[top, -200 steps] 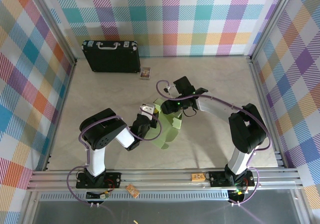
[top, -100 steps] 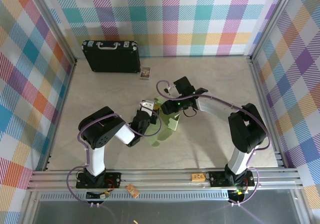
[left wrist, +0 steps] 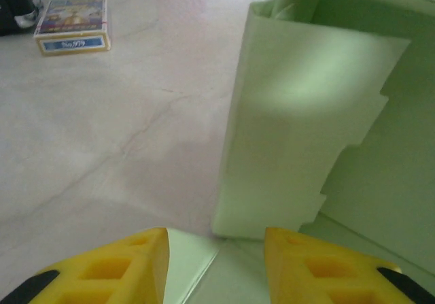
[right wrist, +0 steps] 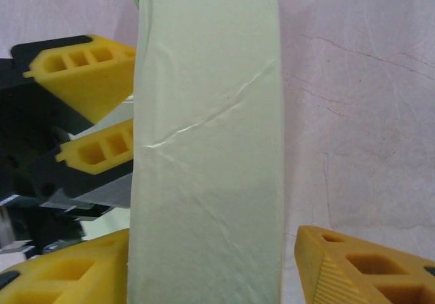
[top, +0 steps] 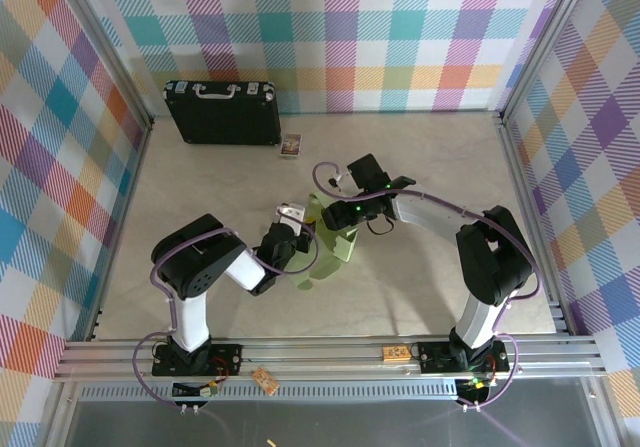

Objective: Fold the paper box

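Note:
The paper box (top: pixel 335 247) is pale green card, partly folded, standing at the middle of the table with a flap lying flat toward the front. My left gripper (top: pixel 298 235) is on its left side. In the left wrist view the box's upright wall (left wrist: pixel 299 113) rises just ahead of my left gripper (left wrist: pixel 216 239), which is open over the flat flap. My right gripper (top: pixel 335 219) reaches in from the right. It (right wrist: pixel 214 249) is open astride a creased upright panel (right wrist: pixel 204 147): the left finger (right wrist: pixel 81 270) touches it and the right finger (right wrist: pixel 367 263) stands clear.
A black briefcase (top: pixel 222 112) with a silver handle lies at the back left wall. A tiny picture card box (top: pixel 291 146) sits just right of it and appears again (left wrist: pixel 73 24) in the left wrist view. Two small wooden pieces (top: pixel 397 354) rest on the front rail.
The card's spread flaps have drawn in and the box stands narrower. The left arm has shifted slightly left. The right arm has hardly moved.

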Motion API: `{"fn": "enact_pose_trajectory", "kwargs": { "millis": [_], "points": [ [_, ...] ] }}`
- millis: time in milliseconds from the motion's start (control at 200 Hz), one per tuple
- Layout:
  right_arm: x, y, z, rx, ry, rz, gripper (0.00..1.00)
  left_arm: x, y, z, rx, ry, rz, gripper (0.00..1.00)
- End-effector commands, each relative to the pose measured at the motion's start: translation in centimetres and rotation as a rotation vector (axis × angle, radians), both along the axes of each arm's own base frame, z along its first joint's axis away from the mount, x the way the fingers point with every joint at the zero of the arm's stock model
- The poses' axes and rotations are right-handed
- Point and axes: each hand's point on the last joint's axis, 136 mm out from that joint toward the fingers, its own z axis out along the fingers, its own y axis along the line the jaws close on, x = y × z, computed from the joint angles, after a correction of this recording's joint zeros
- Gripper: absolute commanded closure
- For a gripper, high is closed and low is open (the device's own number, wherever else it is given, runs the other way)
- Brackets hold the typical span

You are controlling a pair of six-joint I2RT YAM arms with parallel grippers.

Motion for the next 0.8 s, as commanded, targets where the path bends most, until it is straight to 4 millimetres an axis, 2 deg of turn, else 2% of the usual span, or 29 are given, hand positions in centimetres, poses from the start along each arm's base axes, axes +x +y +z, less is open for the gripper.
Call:
{"fn": "enact_pose_trajectory", "kwargs": {
  "millis": [0,110,320,435,630,795],
  "points": [
    [0.0,-0.4,1.3,0.002,-0.033,-0.01,0.37,-0.4,0.5,2.2,-0.07,0.016,0.019,0.56],
    [0.4,-0.9,1.2,-0.018,-0.031,-0.045,0.37,-1.3,1.4,2.9,-0.04,0.096,0.044,0.55],
    [0.7,-1.6,0.3,-0.04,-0.007,-0.089,0.39,-3.4,5.1,6.1,-0.01,0.173,0.161,0.5],
    [0.9,-2.3,0.2,-0.053,0.0,-0.128,0.39,-5.0,6.9,6.9,-0.008,0.269,0.223,0.49],
    [2.1,-5.2,-1.8,0.037,0.147,-0.297,0.4,-7.6,7.5,8.5,-0.077,0.321,0.182,0.48],
    [2.7,-7.4,-3.6,0.12,0.258,-0.406,0.39,-8.9,7.7,9.5,-0.103,0.33,0.146,0.46]
  ]
}}
